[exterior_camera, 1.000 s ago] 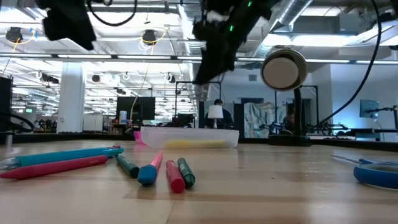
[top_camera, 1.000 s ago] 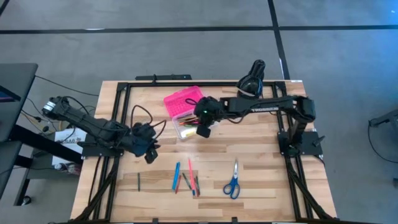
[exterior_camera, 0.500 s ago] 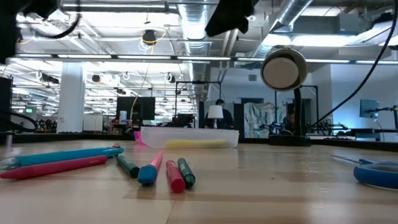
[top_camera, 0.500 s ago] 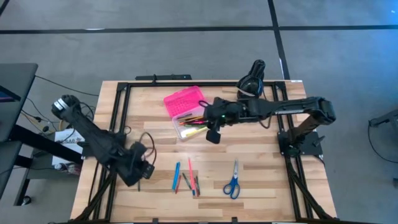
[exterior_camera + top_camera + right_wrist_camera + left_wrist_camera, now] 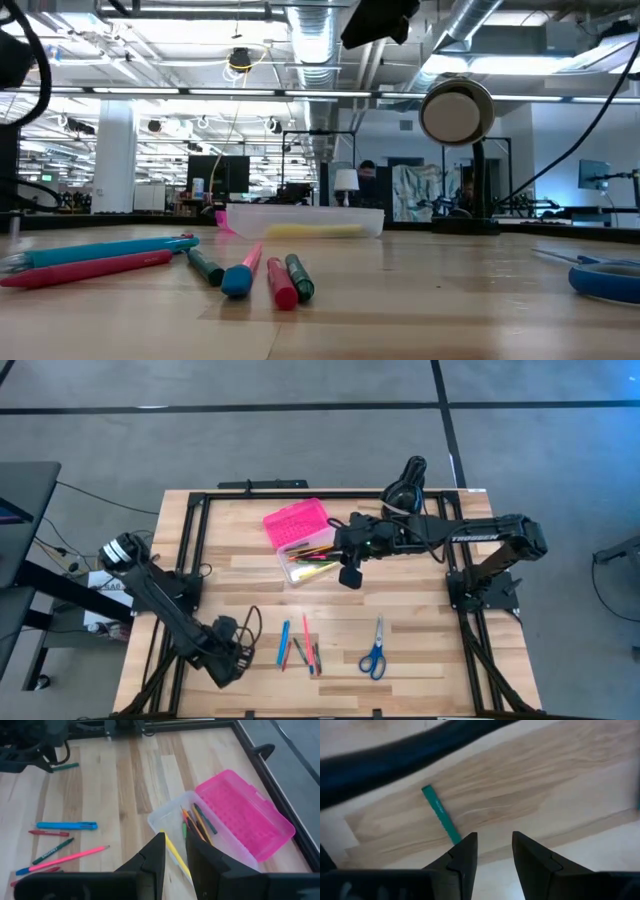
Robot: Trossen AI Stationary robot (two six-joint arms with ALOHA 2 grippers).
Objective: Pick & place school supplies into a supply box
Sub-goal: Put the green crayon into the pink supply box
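The supply box lies open at the table's far middle, its pink lid (image 5: 295, 523) beside the clear base (image 5: 308, 565), which holds several pencils (image 5: 192, 825). My right gripper (image 5: 175, 847) hangs open above the base's right end, holding nothing. My left gripper (image 5: 493, 851) points down, open, close over the near left of the table. A green pencil (image 5: 439, 813) lies flat just beside its fingers, one end passing behind a finger. A blue pen (image 5: 284, 643), a pink pencil (image 5: 306, 637) and blue-handled scissors (image 5: 374, 652) lie flat near the front edge.
A black round device (image 5: 405, 485) stands at the far right behind the box. A black frame rail (image 5: 190, 560) runs along the table's sides. Bare wood lies between the box and the row of pens (image 5: 240, 272).
My left gripper has swung toward the table's near edge and come down, rolling its wrist, and now stands over the green pencil. My right gripper has risen from the box's base and drifted a little toward the right edge. The supplies on the table have stayed put.
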